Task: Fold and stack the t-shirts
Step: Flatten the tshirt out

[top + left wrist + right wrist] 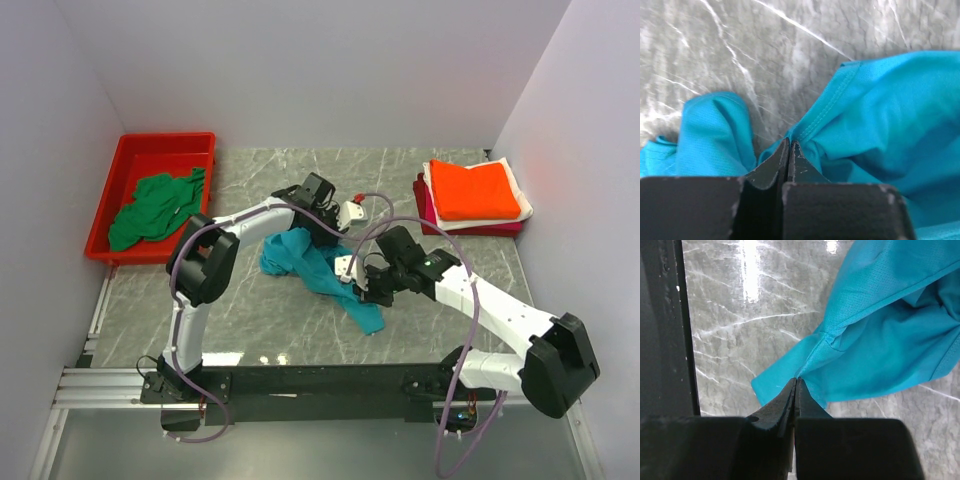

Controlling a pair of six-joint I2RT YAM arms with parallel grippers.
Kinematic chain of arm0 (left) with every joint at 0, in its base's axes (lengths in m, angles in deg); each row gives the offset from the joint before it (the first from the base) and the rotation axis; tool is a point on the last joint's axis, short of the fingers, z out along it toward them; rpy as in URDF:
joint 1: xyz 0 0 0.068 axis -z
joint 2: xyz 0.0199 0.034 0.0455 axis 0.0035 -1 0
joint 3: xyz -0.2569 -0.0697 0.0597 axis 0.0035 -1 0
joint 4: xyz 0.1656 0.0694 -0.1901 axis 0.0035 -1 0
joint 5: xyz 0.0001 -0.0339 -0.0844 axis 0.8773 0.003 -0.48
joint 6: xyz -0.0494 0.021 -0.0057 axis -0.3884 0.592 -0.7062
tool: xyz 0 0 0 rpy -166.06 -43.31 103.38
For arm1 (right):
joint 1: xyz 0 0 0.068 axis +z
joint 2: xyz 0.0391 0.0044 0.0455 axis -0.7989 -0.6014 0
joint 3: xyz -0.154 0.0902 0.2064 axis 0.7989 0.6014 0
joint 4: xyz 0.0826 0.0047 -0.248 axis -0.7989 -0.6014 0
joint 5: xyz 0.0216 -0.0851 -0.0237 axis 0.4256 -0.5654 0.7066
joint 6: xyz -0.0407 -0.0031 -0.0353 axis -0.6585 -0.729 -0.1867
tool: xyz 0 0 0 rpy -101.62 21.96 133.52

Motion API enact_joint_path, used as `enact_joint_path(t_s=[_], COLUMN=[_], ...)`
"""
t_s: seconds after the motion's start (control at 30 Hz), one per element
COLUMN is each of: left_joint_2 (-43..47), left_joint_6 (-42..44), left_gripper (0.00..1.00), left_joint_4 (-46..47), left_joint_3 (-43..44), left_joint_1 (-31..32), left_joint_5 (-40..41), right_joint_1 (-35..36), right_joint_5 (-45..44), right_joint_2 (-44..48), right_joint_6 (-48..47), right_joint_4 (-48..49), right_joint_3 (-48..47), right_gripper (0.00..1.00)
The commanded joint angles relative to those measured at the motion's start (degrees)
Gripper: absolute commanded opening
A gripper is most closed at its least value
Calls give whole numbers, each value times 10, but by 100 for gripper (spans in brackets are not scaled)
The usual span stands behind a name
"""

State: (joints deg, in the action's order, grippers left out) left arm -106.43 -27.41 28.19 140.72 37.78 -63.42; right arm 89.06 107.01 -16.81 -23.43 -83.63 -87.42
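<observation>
A teal t-shirt lies crumpled on the marble table at the centre. My left gripper is shut on a hemmed edge of the teal shirt. My right gripper is shut on another edge of the same shirt, which hangs from it above the table. A dark green t-shirt lies bunched in the red bin. A folded orange t-shirt tops a stack with a white one and a magenta one at the back right.
The red plastic bin stands at the back left. White walls close the table on three sides. A black rail runs along the near edge, also seen in the right wrist view.
</observation>
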Motion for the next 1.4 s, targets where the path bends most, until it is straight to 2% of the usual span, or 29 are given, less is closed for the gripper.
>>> enact_joint_path(t_s=[0.0,0.07,0.17,0.2,0.3,0.4,0.43,0.53,0.63,0.7,0.73,0.87,0.97,1.2,1.37], left_joint_2=[36,59,107,127,158,174,176,199,244,293,314,404,458,502,514], left_joint_6=[-22,-58,-161,-219,-314,-391,-403,-447,-488,-493,-488,-490,-501,-523,-505], left_gripper=[0,0,0,0,0,0,0,0,0,0,0,0,1,0,0], left_joint_4=[47,97,166,182,239,260,261,266,274,274,309,373,396,392,351], left_joint_3=[-4,-10,-4,6,41,107,126,193,211,183,162,64,25,28,29], left_joint_1=[-4,-33,-93,-109,-163,-203,-211,-245,-294,-310,-317,-318,-313,-298,-246], left_joint_5=[5,-7,-37,-43,-65,-65,-72,-59,-58,-74,-89,-144,-176,-226,-217], right_joint_1=[1,1,-9,-16,-66,-117,-142,-181,-205,-218,-222,-240,-239,-239,-240], right_joint_5=[-12,-29,-79,-106,-143,-168,-184,-202,-199,-200,-202,-208,-163,-127,-133], right_joint_2=[26,33,46,48,40,6,-11,-25,-13,2,19,60,93,90,100], right_joint_6=[-9,-10,-8,-10,-14,-9,-7,3,6,0,-4,-11,2,35,49], right_joint_4=[-20,-30,-31,-28,-19,-21,-20,-6,9,33,44,95,93,22,1], right_joint_3=[-3,-12,-22,-28,-78,-180,-237,-324,-359,-355,-337,-304,-323,-428,-474], right_gripper=[0,0,0,0,0,0,0,0,0,0,0,0,0,0,0])
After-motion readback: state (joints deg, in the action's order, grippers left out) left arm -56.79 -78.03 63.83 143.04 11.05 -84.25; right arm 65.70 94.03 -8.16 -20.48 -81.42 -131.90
